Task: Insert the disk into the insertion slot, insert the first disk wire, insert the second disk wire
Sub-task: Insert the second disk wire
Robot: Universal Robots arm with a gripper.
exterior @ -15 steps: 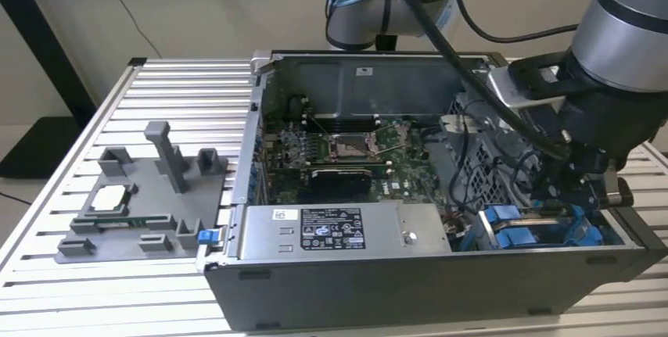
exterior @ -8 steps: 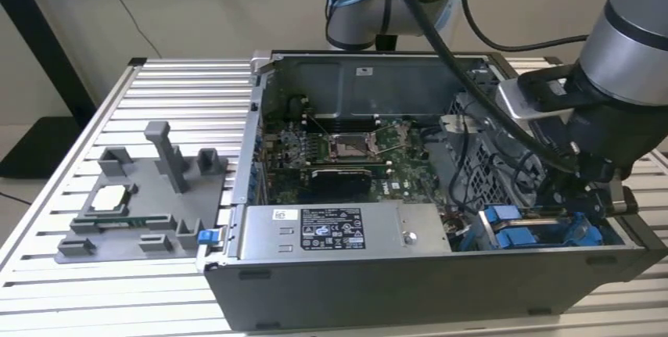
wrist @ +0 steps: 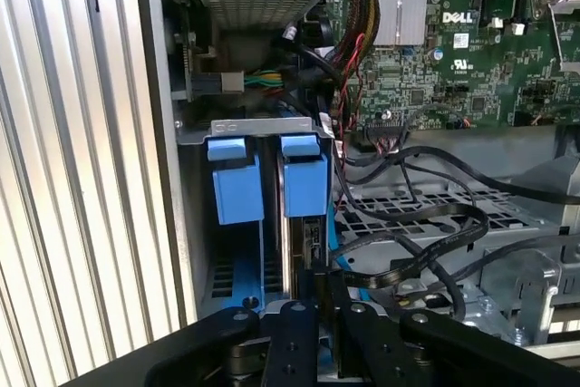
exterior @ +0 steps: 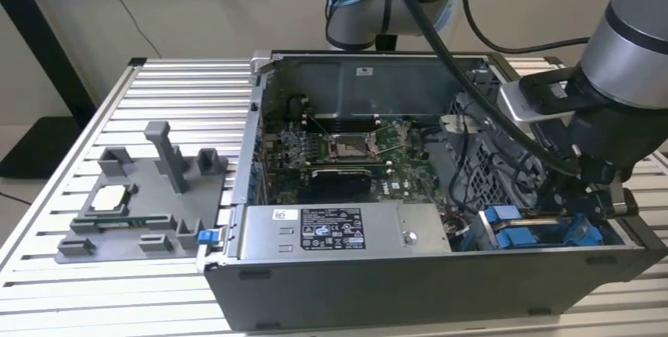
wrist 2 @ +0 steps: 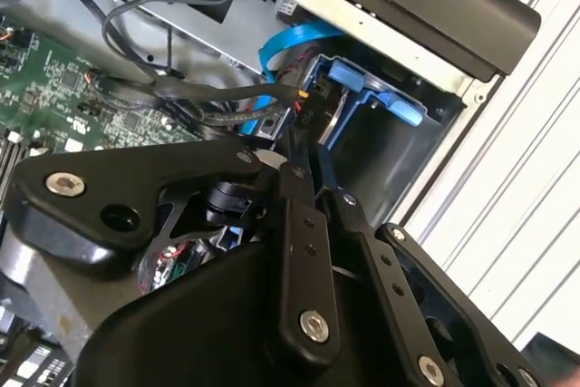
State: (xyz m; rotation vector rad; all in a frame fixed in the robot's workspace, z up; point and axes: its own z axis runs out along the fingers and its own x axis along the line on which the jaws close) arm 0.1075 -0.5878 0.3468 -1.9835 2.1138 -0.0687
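Inside the open computer case (exterior: 418, 274), at the corner on the exterior view's right, the end effector (wrist: 323, 292) reaches down into the drive cage (wrist: 258, 129). Its fingers (wrist: 304, 292) are pressed nearly together, closed at the rear edge of the disk (wrist: 304, 224), which stands on edge in the insertion slot (wrist: 313, 251) with its blue carrier tab (wrist: 304, 174) showing. Beside it sits a second blue tab (wrist: 234, 178). Black cables (wrist: 426, 233) loop just beside the cage. Case rests on a slatted table (exterior: 188, 87), near a grey fixture (exterior: 146, 196).

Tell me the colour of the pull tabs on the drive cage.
Bright blue pull tabs, clearest in the first wrist view, on the grey drive cage.
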